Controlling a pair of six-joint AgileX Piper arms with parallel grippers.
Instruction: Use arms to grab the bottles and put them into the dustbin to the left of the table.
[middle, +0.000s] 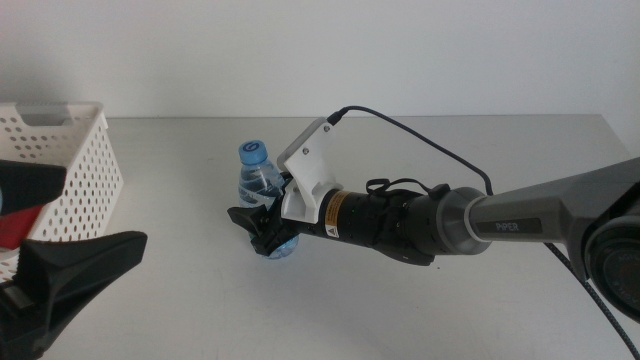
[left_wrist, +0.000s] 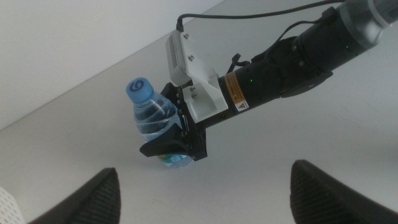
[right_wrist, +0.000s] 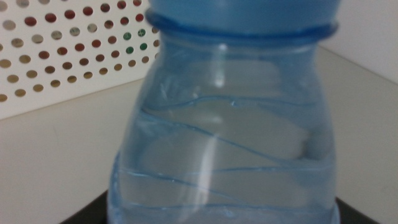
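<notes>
A clear water bottle (middle: 260, 183) with a blue cap is held mid-table, a little tilted. My right gripper (middle: 268, 228) reaches in from the right and is shut on its lower body; this also shows in the left wrist view (left_wrist: 177, 140). The bottle (right_wrist: 224, 124) fills the right wrist view. My left gripper (left_wrist: 204, 171) is open and empty at the front left, well away from the bottle (left_wrist: 149, 112). The white perforated dustbin (middle: 70, 150) stands at the left. The tea bottle and the red can are not plainly in view.
Red and green colours show through the holes of the dustbin (right_wrist: 62, 62). A red patch (middle: 12, 215) shows at the left edge behind my left gripper's jaw. The right arm's black cable (middle: 420, 135) arcs over the table.
</notes>
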